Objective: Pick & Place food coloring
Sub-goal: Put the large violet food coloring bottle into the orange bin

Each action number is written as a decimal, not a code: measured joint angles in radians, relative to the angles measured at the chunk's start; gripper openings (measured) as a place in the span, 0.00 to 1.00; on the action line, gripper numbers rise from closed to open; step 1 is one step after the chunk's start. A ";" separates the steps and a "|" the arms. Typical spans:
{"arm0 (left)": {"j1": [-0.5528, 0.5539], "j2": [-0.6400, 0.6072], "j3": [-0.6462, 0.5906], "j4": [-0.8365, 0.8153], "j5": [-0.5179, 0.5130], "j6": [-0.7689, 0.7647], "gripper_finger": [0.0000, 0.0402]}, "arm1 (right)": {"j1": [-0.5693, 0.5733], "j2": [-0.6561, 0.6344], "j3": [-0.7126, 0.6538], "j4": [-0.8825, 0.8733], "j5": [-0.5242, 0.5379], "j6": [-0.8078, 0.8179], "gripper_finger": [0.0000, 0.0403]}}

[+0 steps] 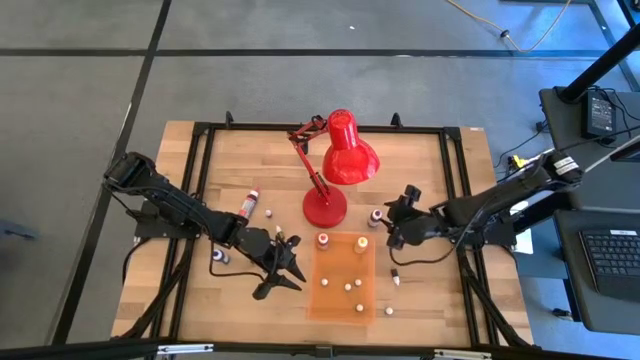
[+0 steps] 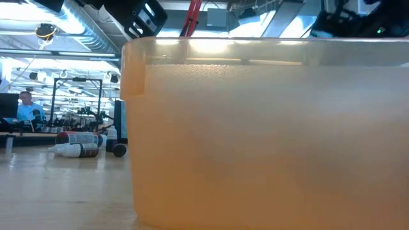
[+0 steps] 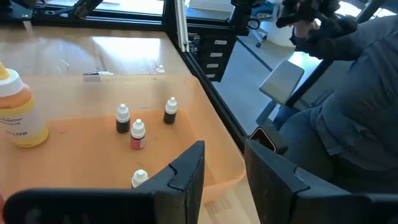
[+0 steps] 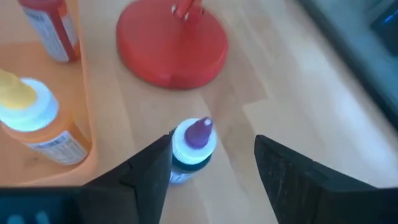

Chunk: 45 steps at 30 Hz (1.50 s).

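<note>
Purple-tipped bottle [image 4: 191, 151] stands upright on the wooden tabletop [image 1: 420, 160] between the right gripper's [image 4: 208, 168] spread jaws, near the lamp [image 1: 330, 170]. Left gripper [image 1: 285, 268] hovers beside the orange tray [image 1: 340, 300], jaws slightly apart, holding nothing.

Light is bright and even from above. In the low view the tray [image 2: 268, 128] is very near and blurred. The bottle [image 4: 191, 149] in the right wrist view is soft.

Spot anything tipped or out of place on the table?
Yes: one bottle lies on its side left of the red lamp, well clear of the orange tray. Another small bottle sits just off the tray's right edge.
</note>
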State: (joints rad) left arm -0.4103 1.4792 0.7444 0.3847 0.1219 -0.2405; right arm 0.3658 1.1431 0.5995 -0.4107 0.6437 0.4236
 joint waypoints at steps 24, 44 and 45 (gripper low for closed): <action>0.000 0.000 0.000 0.000 0.000 0.000 0.27 | -0.150 0.086 0.000 0.102 -0.235 -0.133 0.30; 0.000 0.000 0.000 0.000 0.000 0.000 0.28 | -0.064 0.099 0.349 0.065 -0.178 -0.327 0.30; 0.000 0.000 0.000 0.000 0.000 0.000 0.28 | -0.052 0.105 0.356 0.066 -0.193 -0.323 0.30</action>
State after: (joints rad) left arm -0.4103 1.4792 0.7444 0.3843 0.1215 -0.2401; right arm 0.3134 1.2481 0.9560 -0.3448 0.4509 0.1009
